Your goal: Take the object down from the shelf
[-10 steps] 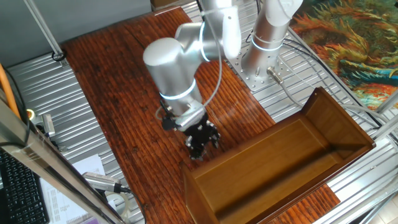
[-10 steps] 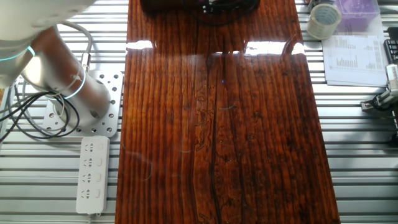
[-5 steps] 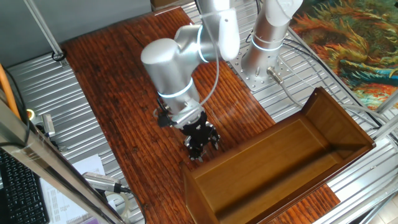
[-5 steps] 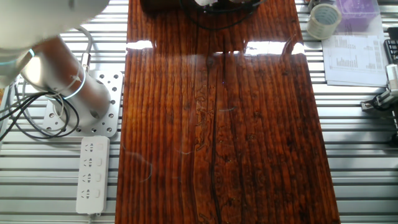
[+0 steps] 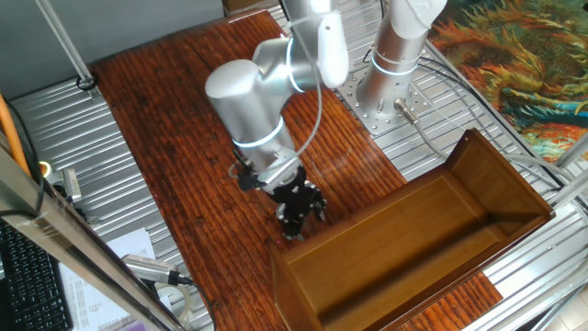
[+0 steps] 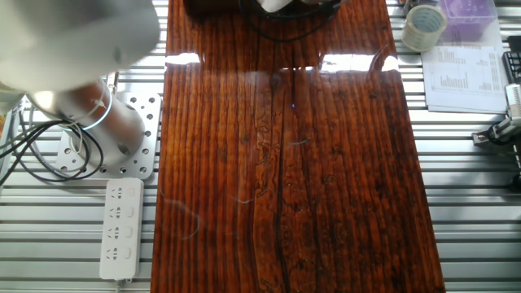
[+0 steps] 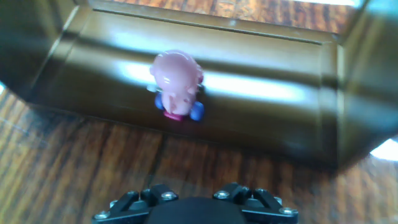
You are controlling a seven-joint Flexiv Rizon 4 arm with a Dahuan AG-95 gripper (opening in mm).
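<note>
In the hand view the object (image 7: pixel 177 82), a small rounded pink item with purple-blue bits at its lower end, rests on the dark brown panel of the shelf (image 7: pixel 273 118), close to the edge nearest me. The gripper's black base (image 7: pixel 196 210) shows at the bottom of that view; parts of both fingers are visible. In one fixed view the gripper (image 5: pixel 298 219) points down at the left end wall of the shelf (image 5: pixel 432 230), a long open wooden box lying on the table. The object is hidden there. The jaws are about half open.
The reddish striped tabletop (image 6: pixel 285 179) runs under the shelf. The arm's base (image 5: pixel 386 64) stands on a metal plate behind the shelf. A power strip (image 6: pixel 120 228), a tape roll (image 6: pixel 425 26) and papers (image 6: pixel 468 75) lie off the tabletop.
The arm's elbow has leaned a little to the left and the gripper has shifted slightly toward the shelf's end wall. The shelf has not moved.
</note>
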